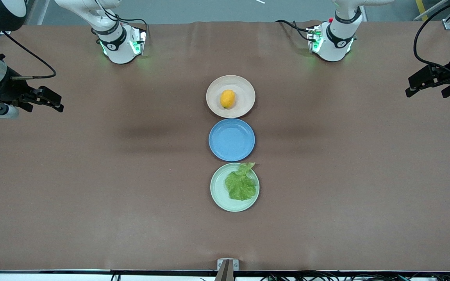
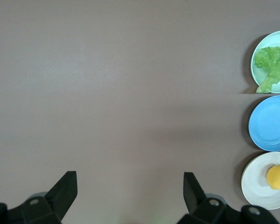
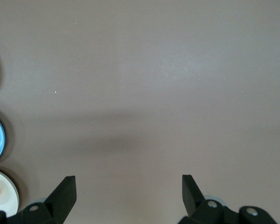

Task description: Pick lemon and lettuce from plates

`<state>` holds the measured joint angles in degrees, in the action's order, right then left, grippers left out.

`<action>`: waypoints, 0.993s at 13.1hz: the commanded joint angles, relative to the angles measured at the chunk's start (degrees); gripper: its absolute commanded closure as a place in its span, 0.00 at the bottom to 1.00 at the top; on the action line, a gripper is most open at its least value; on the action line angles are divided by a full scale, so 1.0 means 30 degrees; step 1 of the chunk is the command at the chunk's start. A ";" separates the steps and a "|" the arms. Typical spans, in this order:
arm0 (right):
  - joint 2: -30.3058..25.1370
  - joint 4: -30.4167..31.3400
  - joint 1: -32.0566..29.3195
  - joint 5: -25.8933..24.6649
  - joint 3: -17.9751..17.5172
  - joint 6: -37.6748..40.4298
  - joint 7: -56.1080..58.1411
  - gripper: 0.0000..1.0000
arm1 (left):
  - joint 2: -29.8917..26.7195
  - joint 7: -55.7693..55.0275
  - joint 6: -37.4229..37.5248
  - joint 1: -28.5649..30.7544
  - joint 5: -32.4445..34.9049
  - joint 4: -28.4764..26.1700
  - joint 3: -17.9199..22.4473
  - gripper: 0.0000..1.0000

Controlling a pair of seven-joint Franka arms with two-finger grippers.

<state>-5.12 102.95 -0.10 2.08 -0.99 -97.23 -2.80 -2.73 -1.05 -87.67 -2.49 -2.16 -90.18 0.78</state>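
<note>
Three round plates lie in a row down the middle of the brown paper-covered desk. The shallow matte beige-pink plate lies farthest from the front camera, and the small yellow-orange oval lemon rests on it, slightly toward the plate's 9 o'clock in the front view. The glossy blue plate, bare, sits between the other two. Nearest that camera is the pale mint green plate, carrying the crinkled bright green lettuce leaf, whose stem tip overhangs the rim at about 1 o'clock.

The left claw hangs over the left arm's end of the desk, its fingers spread wide and holding nothing. The right claw hangs over the right arm's end, likewise spread and unloaded. Both are well apart from the plates.

The lemon looks firm and smooth, and likely to roll; pinching across its short waist, fingers either side of the long axis, should hold it. The lettuce looks light, limp and easily torn. The thicker centre near the rib seems the safest hold, with gentle closing pressure, since a ruffled edge would likely rip or slip.
</note>
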 commanded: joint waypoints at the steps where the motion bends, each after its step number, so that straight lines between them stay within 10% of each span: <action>1: -0.0169 0.0047 0.0269 -0.0167 0.0212 0.0243 0.0024 0.00 | 0.1025 -0.0206 0.0278 -0.0283 -0.0159 0.0324 -0.0113 0.00; 13: 0.1642 -0.1882 0.0180 -0.0284 0.0212 0.0156 0.0024 0.00 | 1.0716 -1.0093 -0.7358 -0.7250 -0.2035 0.2634 -0.0759 0.00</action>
<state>-2.90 100.40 -0.05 2.08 -0.63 -96.81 -2.82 23.77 -25.35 -107.15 -21.28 -7.74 -87.55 -1.98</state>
